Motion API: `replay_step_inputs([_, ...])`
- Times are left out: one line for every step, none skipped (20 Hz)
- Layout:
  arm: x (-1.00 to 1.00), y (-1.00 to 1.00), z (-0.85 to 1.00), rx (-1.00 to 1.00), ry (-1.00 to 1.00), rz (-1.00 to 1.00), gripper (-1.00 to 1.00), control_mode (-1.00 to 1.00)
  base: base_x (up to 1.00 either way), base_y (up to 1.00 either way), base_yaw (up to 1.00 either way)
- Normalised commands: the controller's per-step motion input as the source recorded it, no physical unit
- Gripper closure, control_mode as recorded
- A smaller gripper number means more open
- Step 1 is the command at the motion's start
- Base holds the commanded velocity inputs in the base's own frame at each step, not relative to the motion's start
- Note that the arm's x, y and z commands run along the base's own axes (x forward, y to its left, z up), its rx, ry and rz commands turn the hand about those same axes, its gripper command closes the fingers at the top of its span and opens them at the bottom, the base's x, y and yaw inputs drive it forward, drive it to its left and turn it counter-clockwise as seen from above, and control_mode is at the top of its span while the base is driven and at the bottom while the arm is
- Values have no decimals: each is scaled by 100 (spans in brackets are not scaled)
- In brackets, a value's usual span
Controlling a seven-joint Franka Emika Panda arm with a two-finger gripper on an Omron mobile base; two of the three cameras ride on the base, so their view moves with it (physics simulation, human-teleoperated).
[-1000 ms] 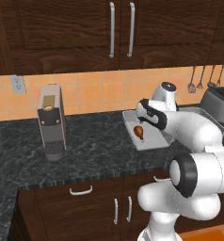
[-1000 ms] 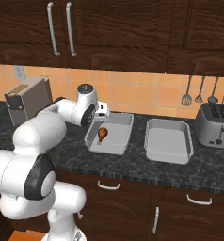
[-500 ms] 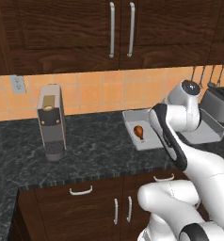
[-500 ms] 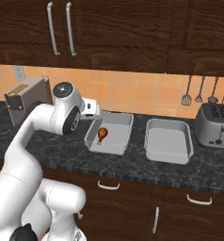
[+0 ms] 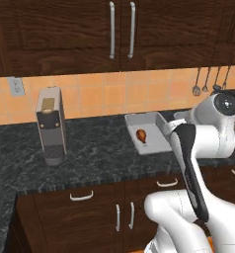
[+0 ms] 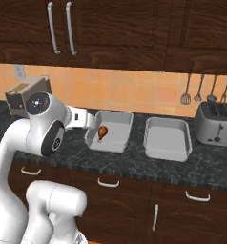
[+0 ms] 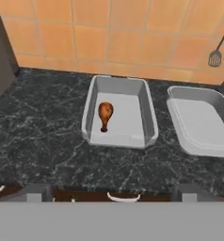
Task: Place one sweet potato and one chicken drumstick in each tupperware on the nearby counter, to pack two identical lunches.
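Here the counter [image 7: 48, 141] carries two tubs side by side, near each other but apart. The left tub [image 7: 149, 113] holds one drumstick [image 7: 105, 114], lying toward its left wall, thick end toward the tiled wall. The right tub [image 7: 198, 123] has nothing visible in it. The end effector [image 6: 90, 123] sits back in front of the left tub, and I cannot tell how wide it stands or whether it grips anything. A toaster [image 6: 216, 124] stands right of the tubs.
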Motion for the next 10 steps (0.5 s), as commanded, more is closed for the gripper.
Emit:
replay_step_inputs([0, 0, 0, 0, 0, 0, -100, 100, -100, -59, -7])
replay_step_inputs([0, 0, 0, 0, 0, 0, -100, 100, -100, -64, -7])
replay_step_inputs([0, 0, 0, 0, 0, 0, -100, 100, -100, -75, -8])
replay_step_inputs([0, 0, 0, 0, 0, 0, -100, 100, -100, -94, -9])
replay_step_inputs([0, 0, 0, 0, 0, 0, -100, 100, -100, -100, -9])
replay_step_inputs([0, 0, 0, 0, 0, 0, -100, 100, -100, -100, -9])
replay_step_inputs([0, 0, 0, 0, 0, 0, -100, 100, -100, -100, -2])
replay_step_inputs([0, 0, 0, 0, 0, 0, -100, 100, -100, -100, 0])
replay_step_inputs([0, 0, 0, 0, 0, 0, -100, 100, -100, -100, 0])
replay_step_inputs([0, 0, 0, 0, 0, 0, -100, 100, -100, -100, 0])
